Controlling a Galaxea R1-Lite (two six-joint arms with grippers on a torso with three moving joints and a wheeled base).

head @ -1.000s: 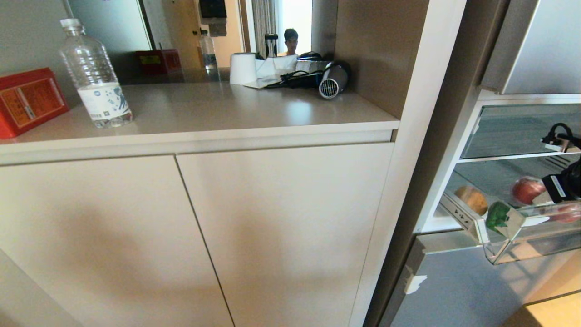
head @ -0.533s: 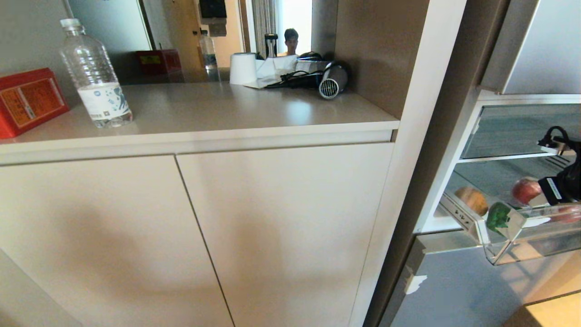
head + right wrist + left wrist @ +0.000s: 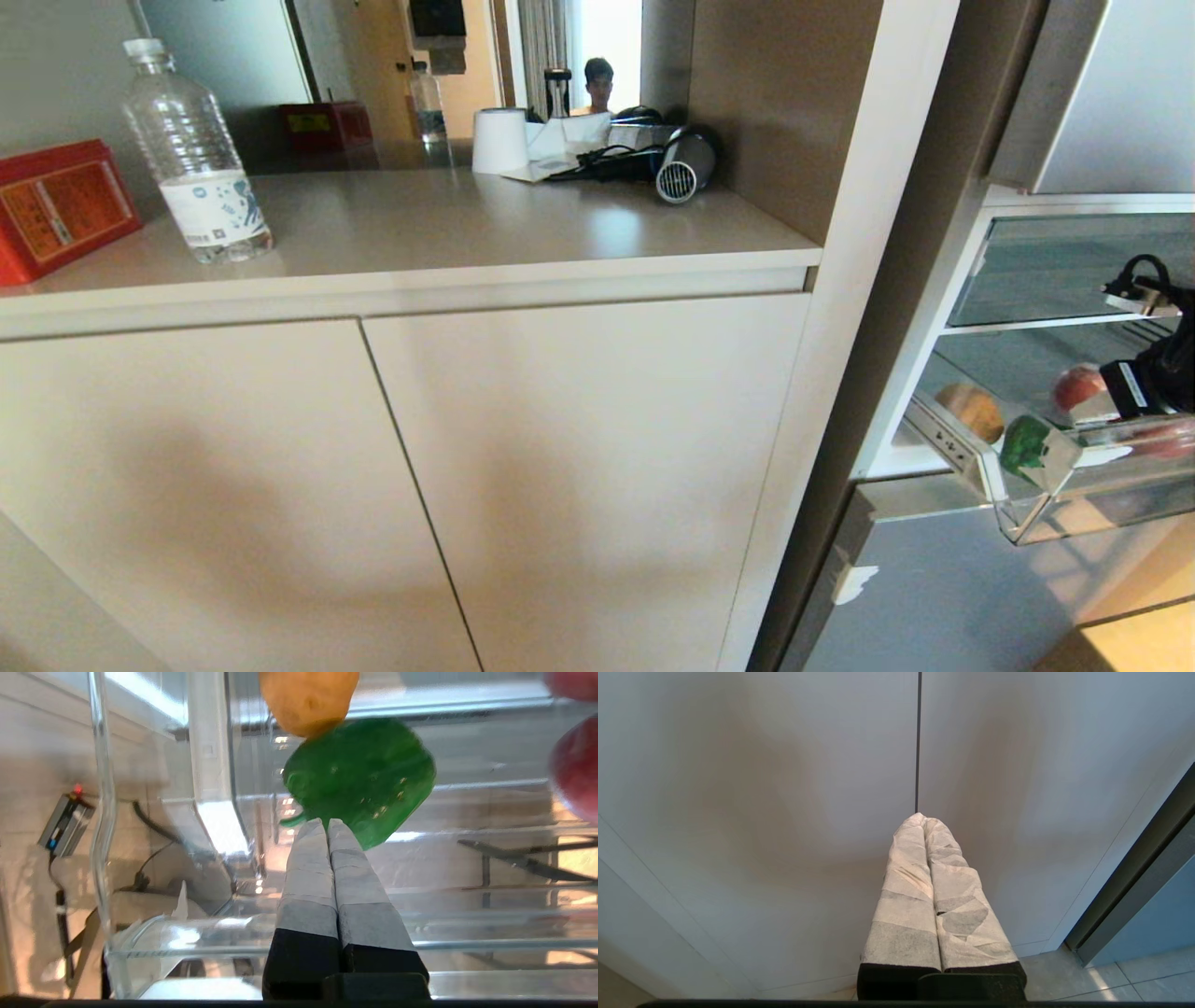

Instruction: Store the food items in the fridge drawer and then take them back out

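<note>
Your right gripper (image 3: pixel 328 822) had its two taped fingers (image 3: pixel 308 877) pressed flat together, holding nothing, with the tips poised just short of the green bell pepper (image 3: pixel 362 777) inside the clear fridge drawer (image 3: pixel 261 942). In the right wrist view the pepper sat at centre frame, and the tan potato (image 3: pixel 308 700) lay at the top edge, overlapping the pepper's edge; whether they touched could not be told. A red round fruit (image 3: pixel 577 767) showed at the right edge of that view.

In the head view you had the drawer (image 3: pixel 1018 509) pulled out at the lower right, with the potato (image 3: pixel 971 411) toward its left end, the pepper (image 3: pixel 1024 443) just beside it, and the red fruit (image 3: pixel 1075 387) further right. Your right arm (image 3: pixel 1153 378) reached in from the right edge above the drawer.

Your left gripper (image 3: pixel 923 819) was also closed and empty, pointing at the pale cabinet doors (image 3: pixel 784 812) near the seam between them.

On the counter (image 3: pixel 467 233), a water bottle (image 3: pixel 196 159) stood at the upper left beside a red box (image 3: pixel 56 205), with a hair dryer (image 3: pixel 681 163) further right.
</note>
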